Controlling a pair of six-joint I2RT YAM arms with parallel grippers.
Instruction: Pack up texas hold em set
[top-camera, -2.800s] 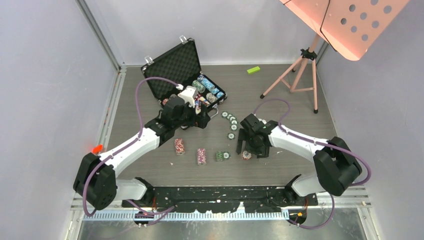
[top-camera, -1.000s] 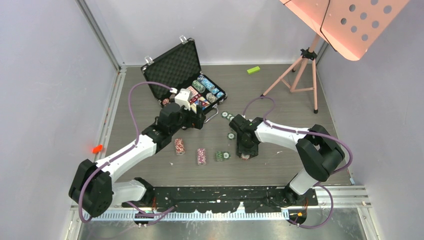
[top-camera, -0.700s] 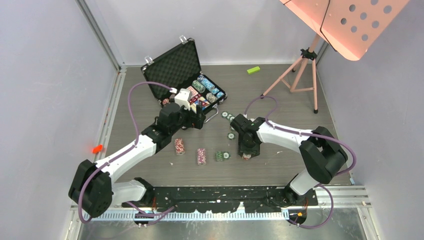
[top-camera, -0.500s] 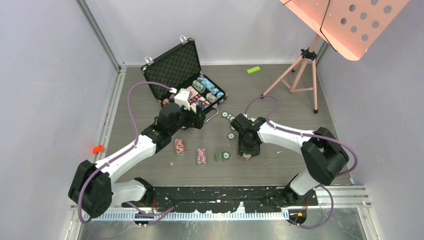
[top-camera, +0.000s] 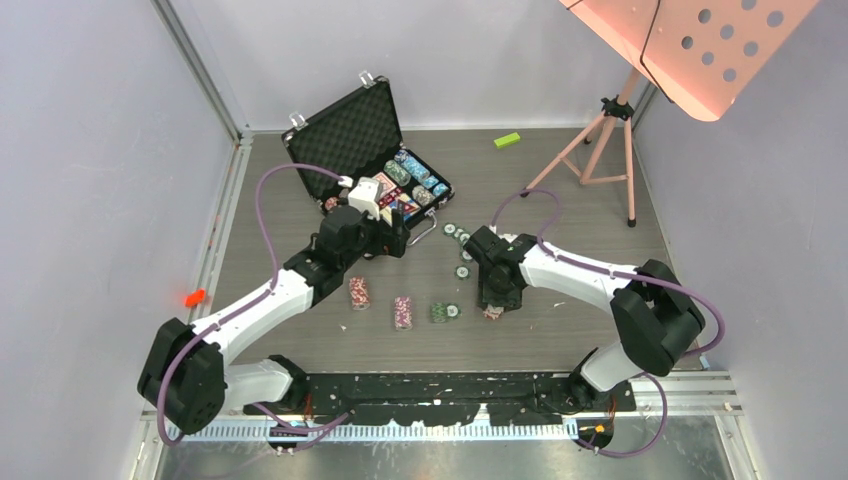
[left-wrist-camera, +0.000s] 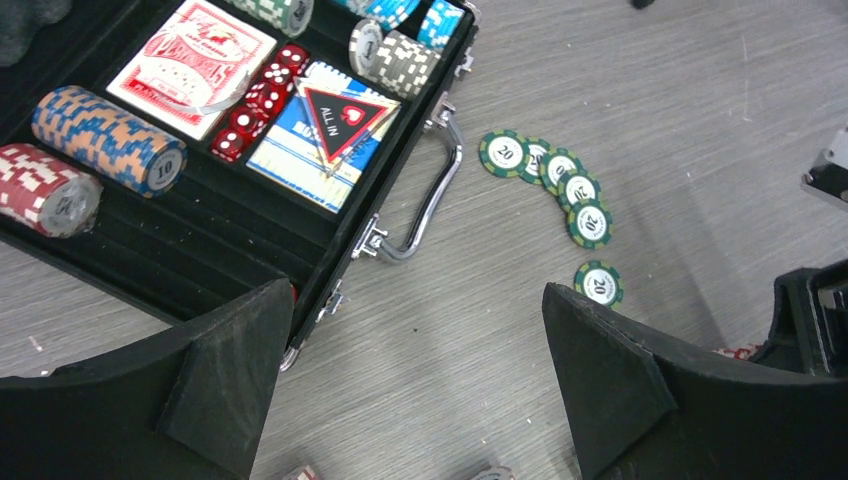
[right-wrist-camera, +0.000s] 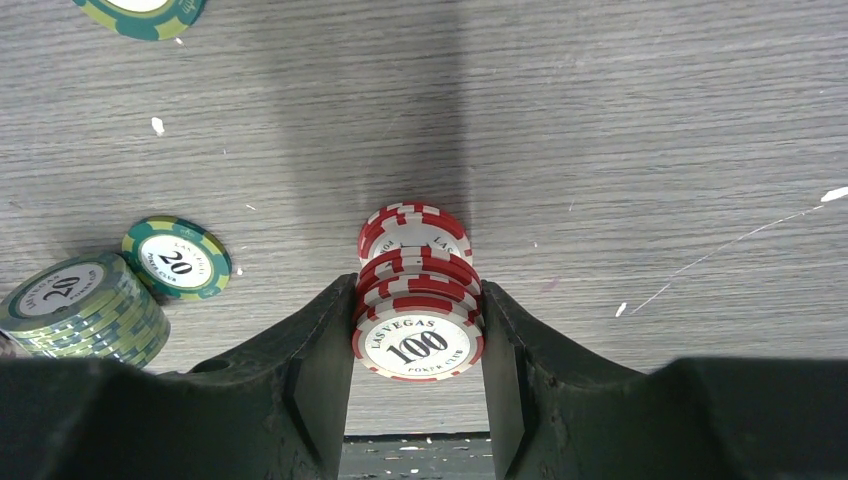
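The open black briefcase (top-camera: 345, 135) stands at the back left. Its tray (left-wrist-camera: 215, 250) holds chip rolls (left-wrist-camera: 105, 140), a red-backed card deck (left-wrist-camera: 190, 65) and red dice (left-wrist-camera: 255, 110). My left gripper (left-wrist-camera: 415, 380) hovers open over bare table just in front of the case handle (left-wrist-camera: 425, 210). My right gripper (right-wrist-camera: 417, 340) points down, shut on a stack of red 100 chips (right-wrist-camera: 415, 300), one pad on each side. The stack (top-camera: 492, 313) shows on the near table. Loose green 20 chips (left-wrist-camera: 560, 180) lie in a curved row between the arms.
Two red chip stacks (top-camera: 359, 293) (top-camera: 403, 312) and a green stack (top-camera: 440, 313) stand in a row on the near table. A green stack (right-wrist-camera: 85, 310) and a single green chip (right-wrist-camera: 177, 258) lie left of the right gripper. A green block (top-camera: 507, 140) and pink tripod (top-camera: 600, 140) sit at the back right.
The right gripper has closed on the red stack. The left arm has moved a little.
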